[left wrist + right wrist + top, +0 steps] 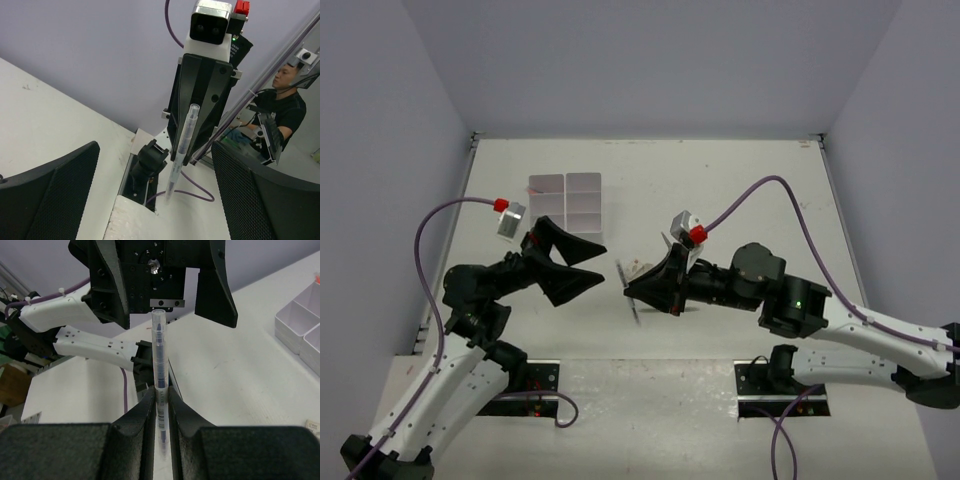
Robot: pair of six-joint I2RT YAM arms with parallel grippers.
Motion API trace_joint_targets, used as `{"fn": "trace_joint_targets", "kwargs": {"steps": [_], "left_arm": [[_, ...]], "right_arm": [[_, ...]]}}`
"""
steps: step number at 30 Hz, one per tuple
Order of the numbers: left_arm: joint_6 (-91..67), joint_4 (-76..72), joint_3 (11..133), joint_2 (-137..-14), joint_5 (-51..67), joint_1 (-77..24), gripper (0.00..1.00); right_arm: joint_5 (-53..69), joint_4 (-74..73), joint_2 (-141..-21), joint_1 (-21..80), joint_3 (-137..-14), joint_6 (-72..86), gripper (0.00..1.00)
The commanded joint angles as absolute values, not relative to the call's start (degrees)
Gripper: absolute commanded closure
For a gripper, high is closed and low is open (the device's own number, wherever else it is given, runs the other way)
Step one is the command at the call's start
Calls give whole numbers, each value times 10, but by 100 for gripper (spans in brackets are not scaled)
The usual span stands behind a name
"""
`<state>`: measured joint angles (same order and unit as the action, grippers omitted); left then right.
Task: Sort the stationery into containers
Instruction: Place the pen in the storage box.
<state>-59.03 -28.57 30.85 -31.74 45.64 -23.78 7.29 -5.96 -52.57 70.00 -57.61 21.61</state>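
Note:
My right gripper [632, 291] is shut on a clear-bodied blue pen [626, 283], held off the table near its middle. In the right wrist view the pen [159, 350] stands out beyond the closed fingers [145, 410]. My left gripper [599, 263] is wide open and empty, facing the pen from the left with a gap between. The left wrist view shows the pen [181, 145] between its spread fingers [45, 195]. The white six-compartment tray [566, 190] sits behind the left gripper and also shows in the right wrist view [300, 325].
Small pale pieces [640, 266], perhaps erasers, lie on the table just behind the right gripper. A small white labelled piece [312, 426] shows at the right wrist view's edge. Purple cables arc over both arms. Grey walls enclose the table.

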Motion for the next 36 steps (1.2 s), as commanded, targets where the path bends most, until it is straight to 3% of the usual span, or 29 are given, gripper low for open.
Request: {"fn": "trace_joint_targets", "kwargs": {"steps": [1,17,19,26,27,35,36], "left_arm": [[-556,-282,332,-328,434,-260,4],[-543,-279,340,-346,417,-276,28],[-536,-268,344,-345,413,-276,39],[-520,-233,358,-353,411,-277,95],[-518,-227,360,-354,410,-277,99],[-498,-180,381,-363,382,-277,100],[-489,-166,382,-364,370,-277,100]], "right_arm": [[83,-52,-544,700,-603,218,100],[79,-65,-605,700,-648,210,100],[71,-74,-617,700,-662,206,100],[11,-103,-650,699,-689,213,100],[6,-104,-651,698,-689,215,100],[-67,-103,-637,689,-689,236,100],[-67,-103,-634,688,-686,236,96]]}}
